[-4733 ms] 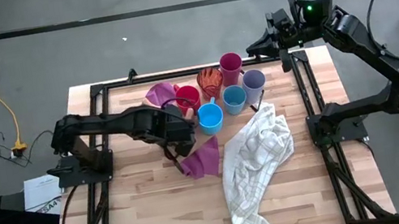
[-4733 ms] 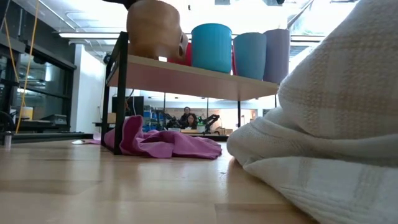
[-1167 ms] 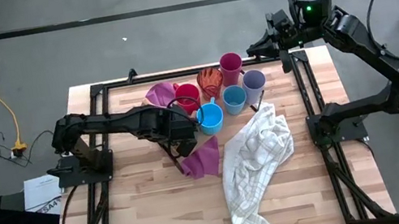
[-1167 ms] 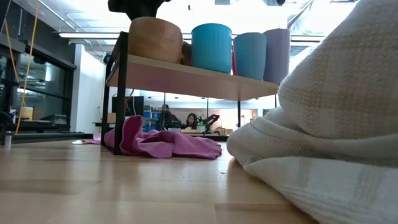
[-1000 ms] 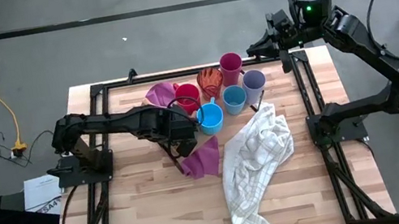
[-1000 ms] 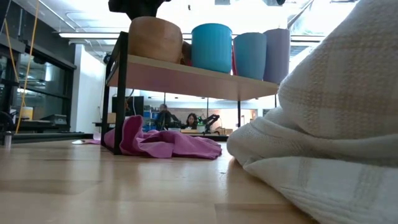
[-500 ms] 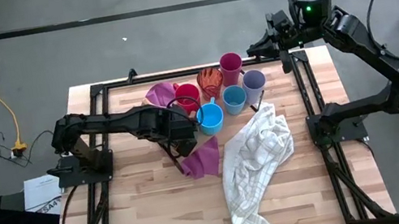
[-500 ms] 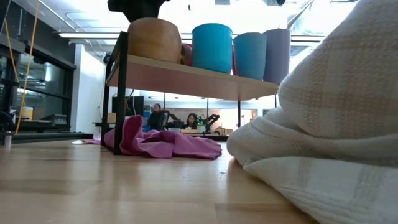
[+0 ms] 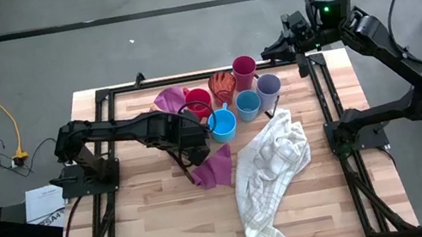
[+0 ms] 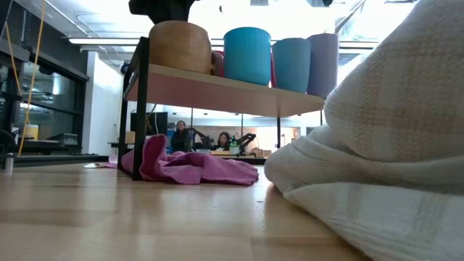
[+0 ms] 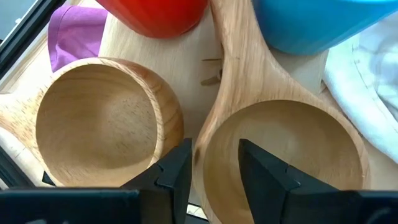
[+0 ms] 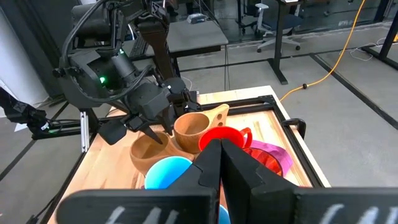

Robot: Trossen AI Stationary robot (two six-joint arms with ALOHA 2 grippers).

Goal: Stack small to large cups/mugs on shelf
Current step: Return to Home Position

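Note:
On the light-wood shelf (image 10: 217,88) two tan handled cups stand side by side, one (image 11: 93,121) beside the other (image 11: 283,152), whose long handle (image 11: 233,56) runs past a red mug (image 11: 152,12) and a blue cup (image 11: 311,22). My left gripper (image 11: 211,171) is open and points steeply down. One finger stands inside that second tan cup and one outside its rim. Farther along the shelf are a second blue cup (image 9: 248,105), a lavender tumbler (image 9: 268,86) and a magenta tumbler (image 9: 244,69). My right gripper (image 12: 221,158) is shut, held high at the far right corner (image 9: 268,49).
A purple cloth lies partly under the shelf (image 9: 169,100) and partly on the table near it (image 9: 215,166). A white checked towel (image 9: 272,169) is heaped from the shelf's right end toward the near edge. Black frame rails (image 9: 328,115) line the table's sides.
Over the last second nothing visibly moves. In the oldest low frame the tan cup hung higher and tilted under my left gripper; it now stands level on the shelf.

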